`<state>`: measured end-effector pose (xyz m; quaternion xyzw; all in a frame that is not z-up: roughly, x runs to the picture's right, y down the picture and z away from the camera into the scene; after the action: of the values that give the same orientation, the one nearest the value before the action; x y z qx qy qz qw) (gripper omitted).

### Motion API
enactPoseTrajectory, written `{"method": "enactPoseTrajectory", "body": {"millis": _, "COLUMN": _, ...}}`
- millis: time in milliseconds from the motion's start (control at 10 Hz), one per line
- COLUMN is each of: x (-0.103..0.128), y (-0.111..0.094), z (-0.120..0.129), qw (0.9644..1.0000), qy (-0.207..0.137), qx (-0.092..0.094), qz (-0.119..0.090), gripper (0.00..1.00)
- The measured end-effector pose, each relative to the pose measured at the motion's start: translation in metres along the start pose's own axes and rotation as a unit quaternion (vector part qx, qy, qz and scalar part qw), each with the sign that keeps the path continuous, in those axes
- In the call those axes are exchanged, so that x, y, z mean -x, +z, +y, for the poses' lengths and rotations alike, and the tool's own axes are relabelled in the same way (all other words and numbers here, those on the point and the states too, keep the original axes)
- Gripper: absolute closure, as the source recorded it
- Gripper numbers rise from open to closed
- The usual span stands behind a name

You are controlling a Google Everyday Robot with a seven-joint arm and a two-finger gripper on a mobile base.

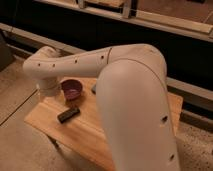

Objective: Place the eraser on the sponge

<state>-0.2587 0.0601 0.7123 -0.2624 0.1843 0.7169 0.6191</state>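
Eraser (68,114) lies flat on the bare wood of the table (47,120), lower left of centre, not on the sponge. Its long axis runs from lower left up to upper right, abt diagonal to the table's front edge. The gripper (50,93) is at the end of the white arm (130,100), which sweeps in from the right and drops at left centre, over the table's back-left edge & just left of the bowl (72,90). How far open it is can't be told; it has no hold of the eraser, which rests on the wood apart from it. So the relation that counts: the eraser lies down and to the right of the gripper, near but not touching, w/ open wood between them. By my reading a grasp would want the gripper turned to close across the bar's short side. The dark purple bowl sits just above the eraser in frame, close enough that a descent should come from the near side. The sponge (93,89) shows only as a small grey-blue sliver right of the bowl, the rest hidden behind the arm's bulk — up and right of the eraser, w/ the bowl's edge near the straight path between them. The carry prob. needs to skirt or clear the bowl.
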Motion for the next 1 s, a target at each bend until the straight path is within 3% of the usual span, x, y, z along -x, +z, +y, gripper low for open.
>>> {"method": "enactPoseTrajectory", "body": {"millis": 1000, "x": 0.0017, "y": 0.0028, "z": -0.0033, "qw": 0.9998, "qy": 0.016, "qx": -0.006, "qz": -0.01, "gripper": 0.35}}
